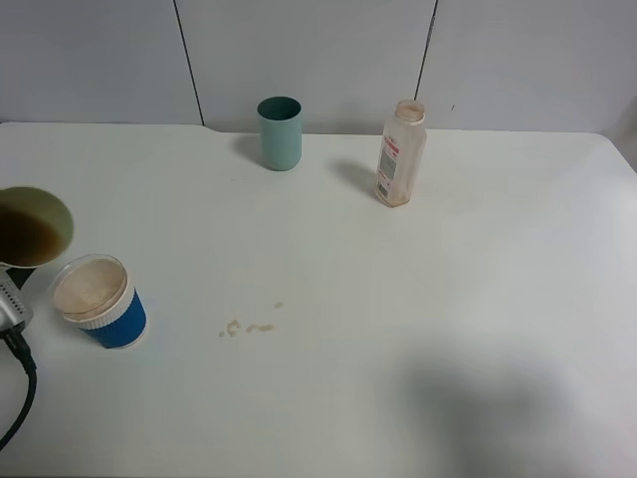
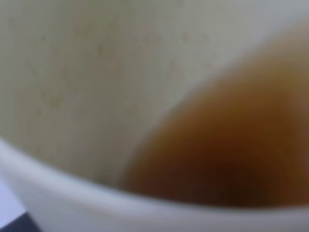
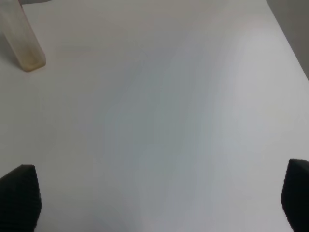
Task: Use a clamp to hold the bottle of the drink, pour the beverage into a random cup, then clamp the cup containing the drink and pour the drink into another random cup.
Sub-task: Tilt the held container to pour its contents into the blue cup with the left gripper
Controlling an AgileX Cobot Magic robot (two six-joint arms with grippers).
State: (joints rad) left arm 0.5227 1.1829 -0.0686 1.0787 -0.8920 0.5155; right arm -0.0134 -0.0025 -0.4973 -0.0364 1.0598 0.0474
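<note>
Overhead view: yellow-green cup (image 1: 32, 225) tilted at far-left edge, holding brown drink (image 1: 22, 234); blue cup (image 1: 100, 300) just beside it on the counter (image 1: 398, 299); bottle (image 1: 400, 153) and teal tumbler (image 1: 280, 132) far back.
Left wrist view: left hand unseen, clenched on the yellow-green cup.
Right wrist view: right hand (image 3: 159, 198) released, above bare counter.

Blurred close-up: pale cup (image 2: 87, 87) interior holding dark brown beverage (image 2: 231, 154).

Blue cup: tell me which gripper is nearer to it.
Left. It holds the yellow-green cup tilted right beside the blue cup. The right gripper hangs open over bare table.
</note>
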